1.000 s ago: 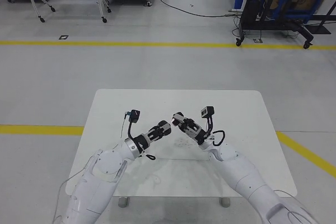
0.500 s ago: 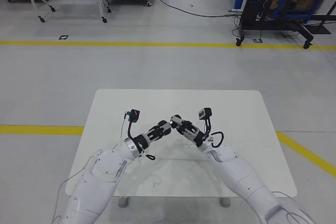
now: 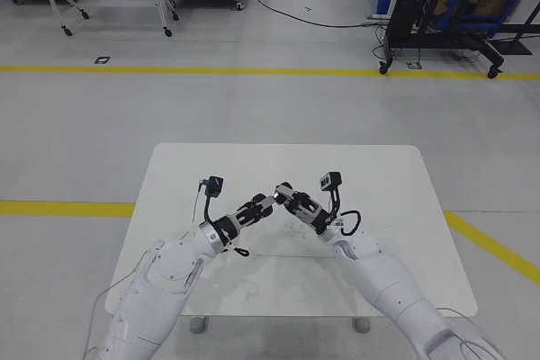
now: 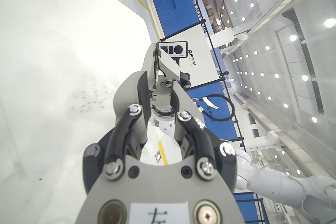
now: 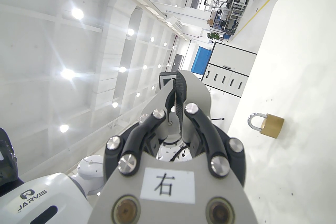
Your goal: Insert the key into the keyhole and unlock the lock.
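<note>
The lock (image 5: 267,124), a brass padlock with a silver shackle, lies flat on the white surface (image 5: 302,51), well apart from both grippers and with nothing touching it. Its shackle forms a loop with both ends at the body. Whether the keyhole faces the arms cannot be told. The right gripper (image 5: 173,83) is raised above the surface, its jaws drawn together to a thin slit. Something dark and thin shows in that slit, but whether it is the key cannot be told. In the top view the right gripper (image 3: 283,193) meets the left gripper (image 3: 263,203) tip to tip over the middle of the surface (image 3: 378,180), the 2 arms coming in from either side to form a low arch. The left gripper (image 4: 158,83) has its jaws at a narrow gap with the ribbed pads parallel and nothing visibly clamped between them. The right gripper's closed tips (image 4: 157,64) stand just beyond that gap. Above those tips sits the right arm's black camera module (image 4: 173,49). A patch of small dark scuff marks (image 4: 94,100) dots the surface near the grippers. Yellow lines (image 3: 252,69) run across the grey floor around the surface.
</note>
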{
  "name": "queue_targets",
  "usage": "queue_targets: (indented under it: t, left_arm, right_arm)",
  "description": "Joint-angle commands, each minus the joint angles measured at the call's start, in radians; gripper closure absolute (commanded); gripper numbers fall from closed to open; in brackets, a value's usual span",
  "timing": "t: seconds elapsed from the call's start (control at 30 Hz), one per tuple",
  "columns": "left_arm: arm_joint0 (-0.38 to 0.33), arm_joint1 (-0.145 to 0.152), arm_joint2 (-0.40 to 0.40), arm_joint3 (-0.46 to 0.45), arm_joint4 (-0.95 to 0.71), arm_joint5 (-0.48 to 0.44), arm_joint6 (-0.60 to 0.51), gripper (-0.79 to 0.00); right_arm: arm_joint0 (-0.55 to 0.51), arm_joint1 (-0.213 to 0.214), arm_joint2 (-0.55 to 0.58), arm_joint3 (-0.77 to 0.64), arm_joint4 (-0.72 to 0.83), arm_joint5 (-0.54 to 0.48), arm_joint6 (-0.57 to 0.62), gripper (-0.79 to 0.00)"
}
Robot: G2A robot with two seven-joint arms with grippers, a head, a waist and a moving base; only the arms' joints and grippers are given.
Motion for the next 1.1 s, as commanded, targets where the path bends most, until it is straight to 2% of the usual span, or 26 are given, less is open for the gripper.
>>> queue_targets:
  t: [0.0,0.53,0.87,0.97,1.07]
  left_arm:
    - [0.000,0.001,0.001,-0.001,-0.002,-0.004,-0.003,-0.268]
    - [0.000,0.004,-0.001,0.000,-0.009,0.001,0.010,-0.222]
    - [0.000,0.006,0.001,-0.001,-0.009,0.014,0.015,-0.139]
    - [-0.001,0.007,0.002,0.000,-0.010,0.019,0.019,-0.172]
    - [-0.001,0.007,0.002,0.000,-0.007,0.020,0.022,-0.148]
  right_arm:
    - [-0.002,-0.001,0.004,0.000,-0.002,0.002,0.001,0.000]
    - [0.002,-0.015,0.010,0.009,-0.011,0.030,0.027,0.000]
    - [0.003,-0.020,0.021,0.012,-0.025,0.039,0.033,0.000]
    - [0.002,-0.021,0.025,0.012,-0.032,0.039,0.033,0.000]
    - [0.000,-0.022,0.029,0.010,-0.032,0.040,0.036,0.000]
